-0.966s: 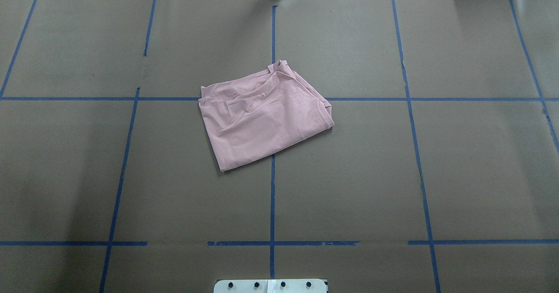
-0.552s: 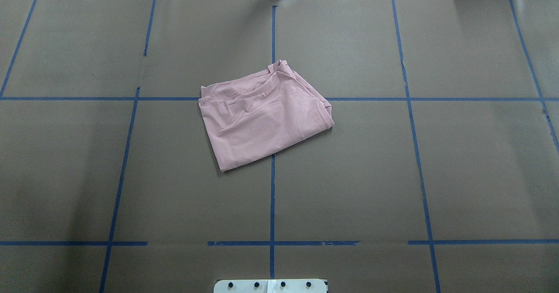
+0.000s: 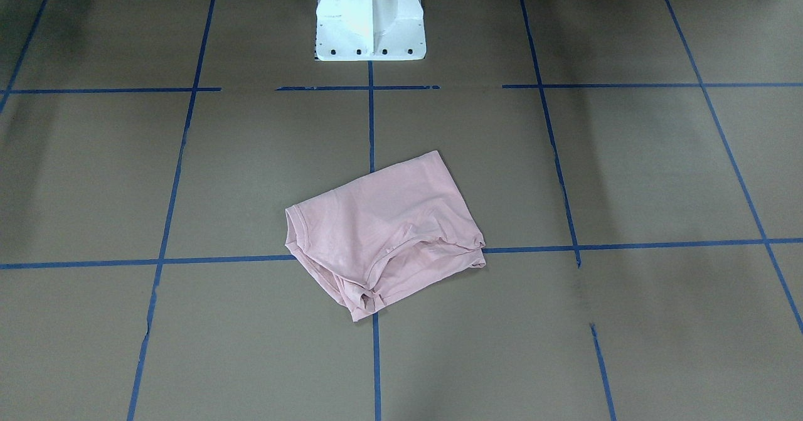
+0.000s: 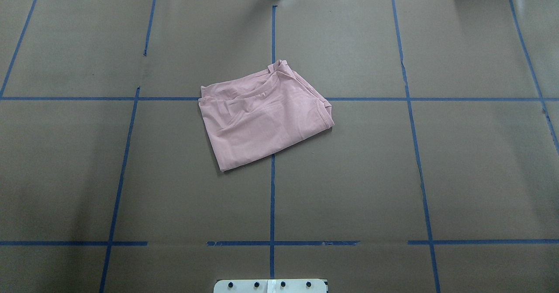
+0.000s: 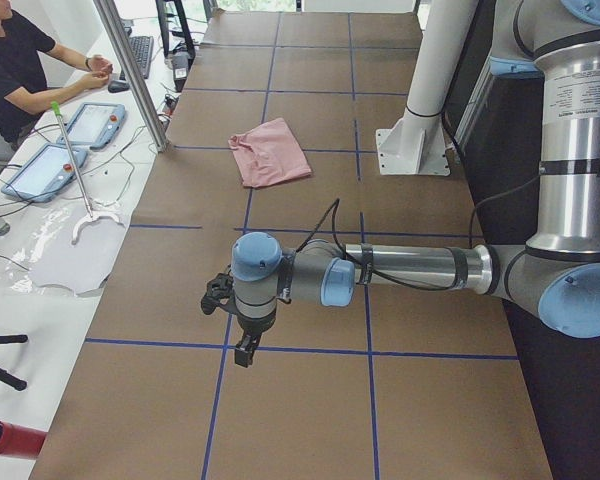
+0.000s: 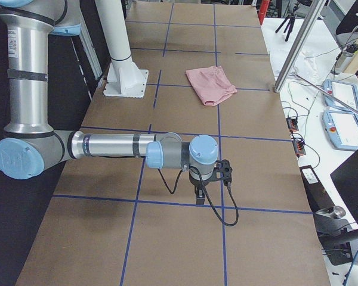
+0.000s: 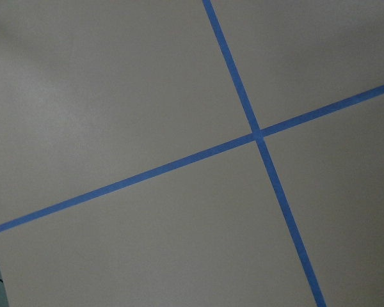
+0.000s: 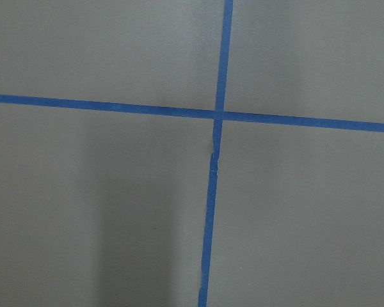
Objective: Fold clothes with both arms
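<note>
The clothes are one pale pink T-shirt (image 4: 262, 118), folded into a rough rectangle at the middle of the table, with its collar edge towards the far side. It also shows in the front view (image 3: 382, 233) and both side views (image 5: 270, 152) (image 6: 210, 83). No print is visible. My left arm reaches out low at the table's left end, its gripper (image 5: 245, 352) pointing down far from the shirt. My right gripper (image 6: 198, 196) hangs likewise at the right end. I cannot tell whether either is open or shut. Both wrist views show only brown paper and crossed blue tape.
Brown paper with a blue tape grid (image 4: 272, 197) covers the table. The white pedestal base (image 3: 369, 26) stands at the robot's side. A seated person (image 5: 20, 60), tablets (image 5: 90, 125) (image 6: 346, 128) and a metal pole (image 5: 130, 70) are beyond the far edge.
</note>
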### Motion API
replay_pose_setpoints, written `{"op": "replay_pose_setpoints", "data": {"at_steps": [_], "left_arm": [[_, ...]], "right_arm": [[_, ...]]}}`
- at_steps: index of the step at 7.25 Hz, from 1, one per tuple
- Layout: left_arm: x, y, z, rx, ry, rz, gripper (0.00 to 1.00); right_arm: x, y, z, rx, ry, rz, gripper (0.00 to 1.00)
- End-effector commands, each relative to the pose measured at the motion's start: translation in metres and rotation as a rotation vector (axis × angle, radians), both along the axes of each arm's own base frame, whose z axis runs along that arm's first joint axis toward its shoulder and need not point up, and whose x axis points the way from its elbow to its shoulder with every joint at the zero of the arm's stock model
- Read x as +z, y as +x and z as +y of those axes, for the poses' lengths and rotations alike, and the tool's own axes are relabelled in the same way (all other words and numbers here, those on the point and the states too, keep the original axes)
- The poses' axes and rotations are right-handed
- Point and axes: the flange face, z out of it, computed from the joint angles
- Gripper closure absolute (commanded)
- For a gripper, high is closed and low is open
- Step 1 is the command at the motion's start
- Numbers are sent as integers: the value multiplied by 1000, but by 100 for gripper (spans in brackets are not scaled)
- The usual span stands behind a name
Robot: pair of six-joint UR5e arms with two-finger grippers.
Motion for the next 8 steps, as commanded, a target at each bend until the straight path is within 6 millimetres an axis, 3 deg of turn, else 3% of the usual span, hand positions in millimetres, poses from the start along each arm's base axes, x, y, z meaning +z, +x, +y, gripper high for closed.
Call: {"op": "replay_pose_setpoints", "data": {"at_steps": [1,8], "left_arm": [[13,7,11,4,-90,95,0],[20,7,17,5,-97,97,0]], "right_arm": [[7,1,1,-1,-13,6,0],[9,1,1,84,-100,23,0]]}}
